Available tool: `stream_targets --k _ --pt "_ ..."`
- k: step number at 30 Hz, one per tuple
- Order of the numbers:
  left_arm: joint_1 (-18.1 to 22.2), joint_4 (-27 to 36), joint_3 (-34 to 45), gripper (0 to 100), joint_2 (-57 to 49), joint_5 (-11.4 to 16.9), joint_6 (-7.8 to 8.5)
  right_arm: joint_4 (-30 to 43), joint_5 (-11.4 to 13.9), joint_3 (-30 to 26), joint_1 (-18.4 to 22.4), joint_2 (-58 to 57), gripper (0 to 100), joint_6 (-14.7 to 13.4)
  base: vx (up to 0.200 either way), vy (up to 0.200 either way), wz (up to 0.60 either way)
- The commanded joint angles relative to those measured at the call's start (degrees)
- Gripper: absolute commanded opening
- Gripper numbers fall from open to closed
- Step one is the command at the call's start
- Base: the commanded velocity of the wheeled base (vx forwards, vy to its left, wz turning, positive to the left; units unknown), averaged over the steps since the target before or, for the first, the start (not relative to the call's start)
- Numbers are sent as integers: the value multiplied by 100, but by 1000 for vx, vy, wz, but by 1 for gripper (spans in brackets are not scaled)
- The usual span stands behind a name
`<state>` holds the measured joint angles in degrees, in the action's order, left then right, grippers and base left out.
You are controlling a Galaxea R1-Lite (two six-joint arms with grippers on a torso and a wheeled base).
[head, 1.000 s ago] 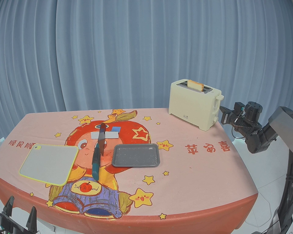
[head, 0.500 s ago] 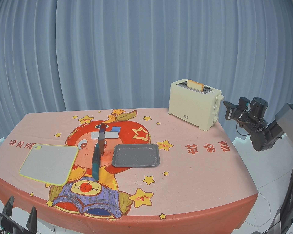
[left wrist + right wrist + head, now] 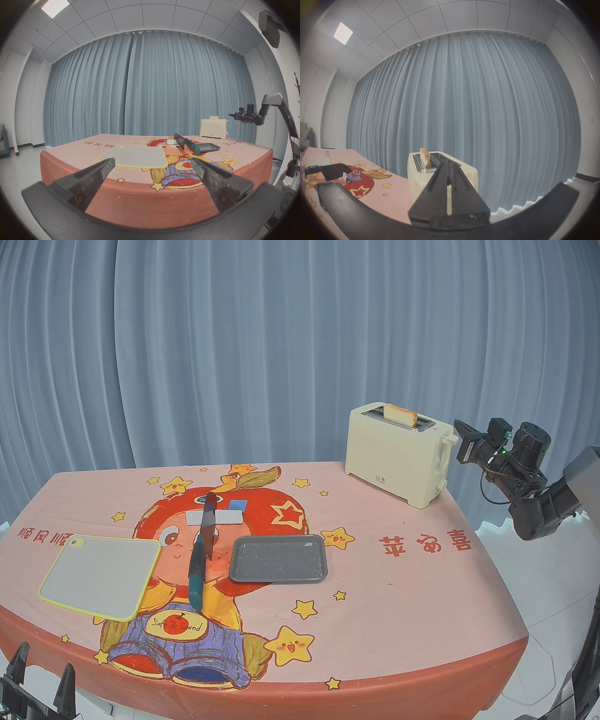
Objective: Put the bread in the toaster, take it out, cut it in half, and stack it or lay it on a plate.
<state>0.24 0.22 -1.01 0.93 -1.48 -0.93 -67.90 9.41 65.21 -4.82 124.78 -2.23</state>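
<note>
Hovering my right gripper (image 3: 447,165), fingers together, beside the toaster (image 3: 397,459) where bread (image 3: 400,415) is standing; knife (image 3: 203,540), tray (image 3: 278,559), board (image 3: 100,576) are lying well away; left gripper (image 3: 152,162) gaping.

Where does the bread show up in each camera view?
Head view: bread sticks up from the toaster at the table's far right corner.
Left wrist view: bread is a small tan bit atop the toaster, far across the table beyond the knife.
Right wrist view: bread stands upright in a toaster slot, just beyond the right gripper.
Shared landmark: the cream toaster.
</note>
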Motion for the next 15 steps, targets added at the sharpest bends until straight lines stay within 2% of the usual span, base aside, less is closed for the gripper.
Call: stream_targets --k 1,15 --pt "2 -4 101 100 -93 -2 -4 31 8 282 16 468 0 -14 0 0 0" --pt "2 4 101 100 -93 -2 -4 119 -1 168 33 758 0 12 0 0 0"
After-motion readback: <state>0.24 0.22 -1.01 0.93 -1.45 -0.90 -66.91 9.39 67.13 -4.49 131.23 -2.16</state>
